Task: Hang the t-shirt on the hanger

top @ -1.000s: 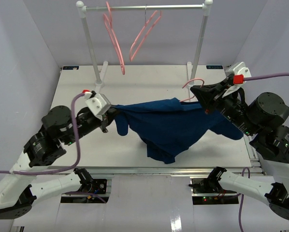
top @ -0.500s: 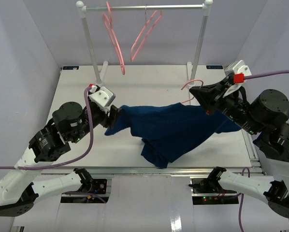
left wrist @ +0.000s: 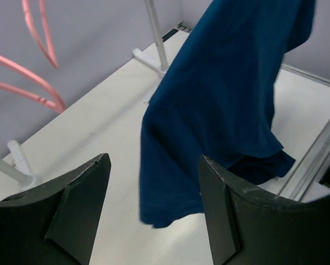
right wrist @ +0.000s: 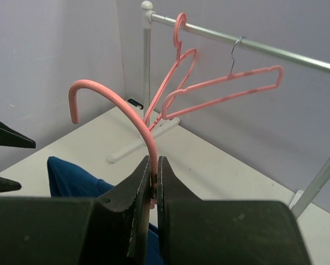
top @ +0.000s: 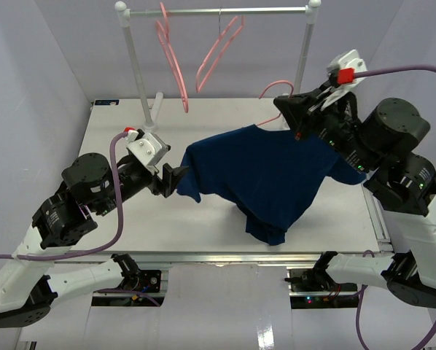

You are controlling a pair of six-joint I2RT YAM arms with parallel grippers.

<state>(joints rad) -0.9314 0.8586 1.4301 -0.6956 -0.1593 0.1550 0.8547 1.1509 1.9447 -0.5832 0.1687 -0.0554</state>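
Observation:
The dark navy t-shirt point(top: 265, 175) hangs draped from the pink hanger, whose hook point(top: 275, 89) rises above my right gripper point(top: 297, 120). That gripper is shut on the hook's stem point(right wrist: 152, 149), with the shirt point(right wrist: 71, 176) just below its jaws. The hanger's triangle is hidden under the cloth. My left gripper point(top: 176, 179) stands open beside the shirt's left sleeve edge, holding nothing. In the left wrist view the shirt point(left wrist: 225, 94) hangs in front of the open left gripper point(left wrist: 154, 160), its hem low over the white table point(left wrist: 99, 127).
A white clothes rack with a metal rail point(top: 218, 11) stands at the back of the table. Two more pink hangers point(top: 173, 62) point(top: 219, 49) hang on the rail point(right wrist: 253, 47). A metal frame edge point(top: 378, 219) runs along the table's right side.
My left gripper has opened and let go of the shirt's sleeve. My right gripper has lifted the hanger and shirt up and back toward the rack; the cloth now hangs freer.

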